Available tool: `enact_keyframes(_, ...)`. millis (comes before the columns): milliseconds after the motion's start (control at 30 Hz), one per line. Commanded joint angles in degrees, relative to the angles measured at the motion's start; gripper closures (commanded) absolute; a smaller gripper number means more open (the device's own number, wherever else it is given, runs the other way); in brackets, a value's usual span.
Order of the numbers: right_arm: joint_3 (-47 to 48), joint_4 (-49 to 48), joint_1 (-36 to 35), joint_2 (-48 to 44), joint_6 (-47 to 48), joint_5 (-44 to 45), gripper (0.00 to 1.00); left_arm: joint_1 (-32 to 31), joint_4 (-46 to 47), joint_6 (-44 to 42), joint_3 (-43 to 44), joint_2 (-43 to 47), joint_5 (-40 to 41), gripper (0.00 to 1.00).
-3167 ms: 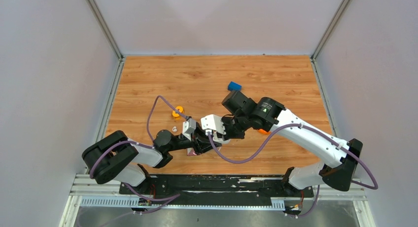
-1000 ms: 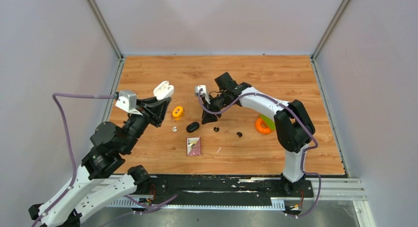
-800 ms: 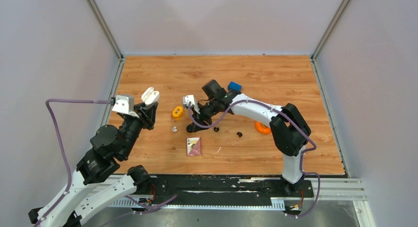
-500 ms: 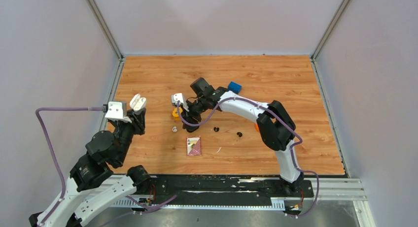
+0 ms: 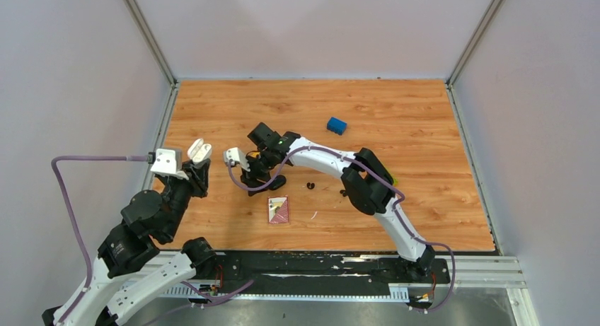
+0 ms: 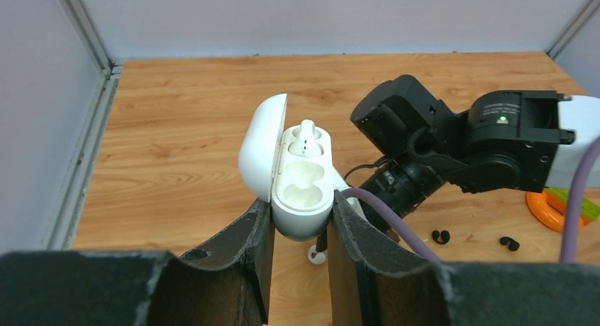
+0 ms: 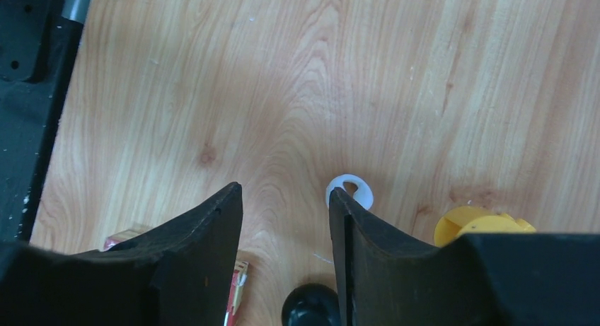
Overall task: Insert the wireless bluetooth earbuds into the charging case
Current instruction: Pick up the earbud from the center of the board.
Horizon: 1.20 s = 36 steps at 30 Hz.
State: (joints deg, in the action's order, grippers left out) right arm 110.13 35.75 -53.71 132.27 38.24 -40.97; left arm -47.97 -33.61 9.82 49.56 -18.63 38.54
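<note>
While the left gripper (image 6: 300, 214) clamps the lower body of the charging case (image 6: 304, 188), lid (image 6: 263, 153) flipped up and sockets exposed, we see the right gripper (image 7: 283, 199) with jaws apart and nothing between them, low over the table (image 5: 424, 213). One white earbud lies loose on the wood near it, well apart from the case, where the other already sits. We judge them light, hard, slick and easy to flick, so pinch gently across the rounded body.
</note>
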Motion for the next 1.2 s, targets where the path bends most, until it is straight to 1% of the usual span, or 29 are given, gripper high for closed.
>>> enact_keyframes(0,5.19,1.95,0.10,2.97,0.93,2.29,0.51,0.15,1.19,1.95,0.35,1.21,-3.26,1.00)
enact_keyframes(400,11.25,2.30,0.02,8.87,-0.92,6.02,0.46,0.15,1.44,2.39,-0.67,2.33,-5.47,1.00)
enact_keyframes(633,9.49,1.92,-0.03,9.02,-0.04,9.55,0.52,0.14,1.86,2.22,-1.30,2.71,-5.94,1.00)
enact_keyframes(767,5.02,-0.20,0.01,5.61,0.26,10.95,0.65,0.15,2.22,2.22,-1.64,2.79,-6.48,1.00)
enact_keyframes(833,2.03,-1.97,0.01,3.15,0.32,11.23,0.69,0.15,2.65,2.22,-1.86,2.87,-6.82,1.00)
enact_keyframes(967,-2.93,-4.59,0.02,-1.53,0.26,11.41,0.73,0.15,3.38,2.28,-2.10,2.68,-7.37,1.00)
enact_keyframes(1100,-6.09,-3.15,0.11,-7.14,0.17,9.67,0.73,0.15,4.13,2.30,-2.19,2.49,-7.92,1.00)
enact_keyframes(1167,-9.77,-3.05,0.46,-11.24,0.38,8.38,0.73,0.15,4.67,2.15,-2.35,2.18,-8.45,1.00)
